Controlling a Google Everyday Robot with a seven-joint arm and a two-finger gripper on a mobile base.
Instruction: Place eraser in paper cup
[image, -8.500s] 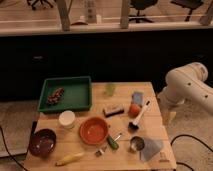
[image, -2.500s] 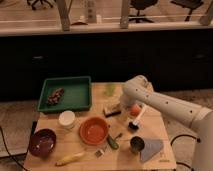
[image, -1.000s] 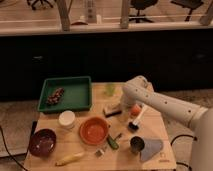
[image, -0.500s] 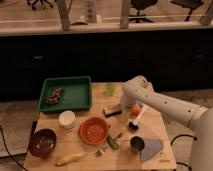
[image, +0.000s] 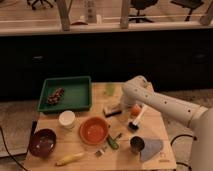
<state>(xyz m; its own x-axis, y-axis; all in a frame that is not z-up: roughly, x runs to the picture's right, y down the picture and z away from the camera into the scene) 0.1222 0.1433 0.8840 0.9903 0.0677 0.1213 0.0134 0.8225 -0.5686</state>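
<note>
Hovering low over the middle of the light wooden table (image: 165, 159), the white arm's two-finger gripper (image: 123, 103) stood at the right end of the eraser (image: 112, 109), a small tan-topped block on a dark base. The jaws were spread wide and held nothing. The eraser lay flat on the table, not lifted, and whether a finger touched it could not be told. The short white paper cup (image: 67, 119) stood well apart to the left, just beside the round orange bowl (image: 94, 131) and in front of the green rectangular tray (image: 65, 93).

The step in hand was judged to be the approach to grasp. A sound grasp required the jaws centred across the block's narrow width and lowered until both fingers straddled it before closing. The white-handled black brush (image: 136, 119) lay near on the right, so the descent had to stay clear of it. The cup looked light, so a low, centred release over its mouth was advisable to avoid tipping it.
</note>
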